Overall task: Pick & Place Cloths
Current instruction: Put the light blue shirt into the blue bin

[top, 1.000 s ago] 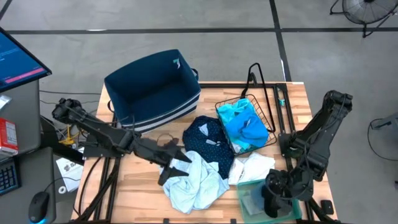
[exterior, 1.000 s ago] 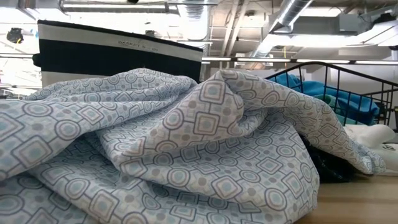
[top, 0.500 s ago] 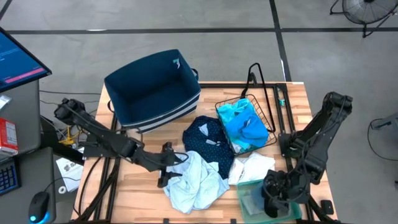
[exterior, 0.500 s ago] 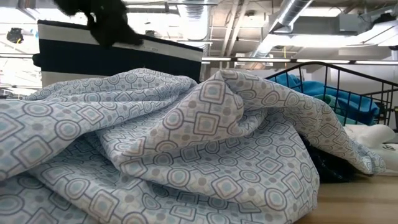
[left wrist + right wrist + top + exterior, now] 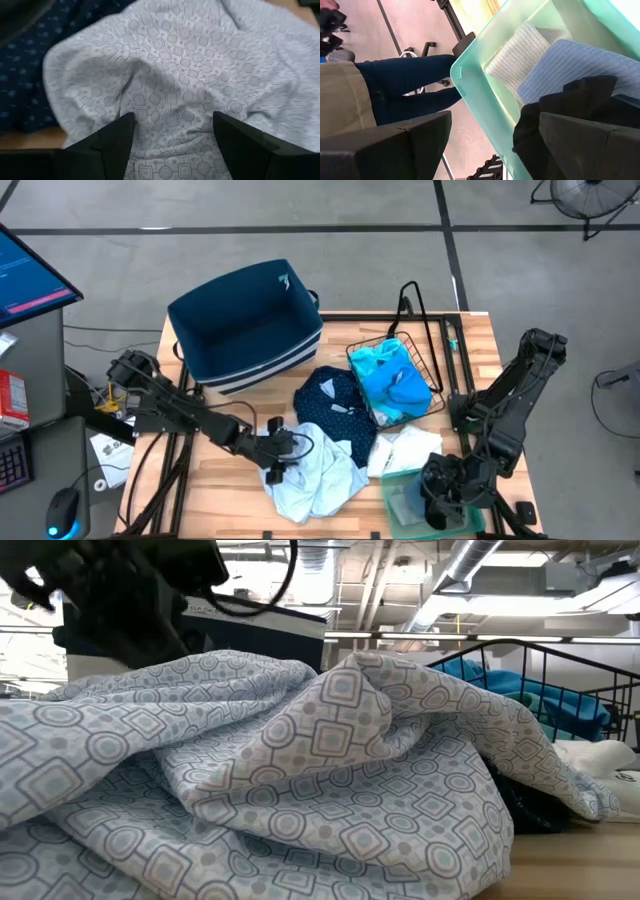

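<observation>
Pale blue patterned cotton shirt (image 5: pixel 318 470), crumpled heap at table's front centre, lies directly under left gripper (image 5: pixel 280 458). Jaws apart, straddling raised fold at heap's 9 o'clock edge, no grip yet. Heap's long axis roughly 10-to-4. Left arm low, reaching from 9 o'clock. Right gripper (image 5: pixel 440 502) waits, jaws apart, over translucent green plastic tray (image 5: pixel 400 480) at heap's 3 o'clock.

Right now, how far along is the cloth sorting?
Done: little; the navy bin looks empty, though turquoise cloth lies in the wire basket. In hand: the open left gripper sits over the pale blue patterned cloth, nothing gripped. Left: that cloth, the dotted navy cloth and the white cloth. The right gripper waits over the green tray.
</observation>
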Available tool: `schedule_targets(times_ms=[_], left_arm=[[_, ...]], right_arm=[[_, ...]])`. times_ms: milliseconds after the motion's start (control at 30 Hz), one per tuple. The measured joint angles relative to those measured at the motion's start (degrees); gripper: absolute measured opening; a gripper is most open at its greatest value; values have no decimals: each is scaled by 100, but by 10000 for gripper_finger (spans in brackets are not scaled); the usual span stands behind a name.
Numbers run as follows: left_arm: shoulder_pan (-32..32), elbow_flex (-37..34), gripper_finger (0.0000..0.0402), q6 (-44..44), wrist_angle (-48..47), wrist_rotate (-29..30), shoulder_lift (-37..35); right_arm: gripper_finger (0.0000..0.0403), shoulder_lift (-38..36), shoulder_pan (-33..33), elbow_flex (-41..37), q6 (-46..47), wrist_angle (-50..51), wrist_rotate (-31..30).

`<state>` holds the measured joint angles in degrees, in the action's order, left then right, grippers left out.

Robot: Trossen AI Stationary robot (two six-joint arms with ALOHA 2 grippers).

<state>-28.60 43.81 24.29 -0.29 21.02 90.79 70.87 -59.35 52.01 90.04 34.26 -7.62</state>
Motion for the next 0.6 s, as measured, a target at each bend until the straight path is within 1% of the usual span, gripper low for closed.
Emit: schedule_targets(times_ms=[167,233,300,400,533,567,600], left_arm=[[0,0,249,122,43,-14,438],[0,0,238,457,45,-102,536],[6,2,216,876,39,-184,568],[7,2,158,1324,12,-233,512],[7,0,43,1417,-16,-283,296],[7,0,22,1423,-26,-291,218],[4,0,14,1427,-29,-286,134]], right_arm=[[295,0,39,0,0,-2,2],[295,0,39,0,0,0,1],[295,0,39,0,5,-2,2],[295,0,39,0,42,0,0],[295,0,39,0,42,0,-23],[295,0,39,0,42,0,-31],[295,0,39,0,42,0,-42]])
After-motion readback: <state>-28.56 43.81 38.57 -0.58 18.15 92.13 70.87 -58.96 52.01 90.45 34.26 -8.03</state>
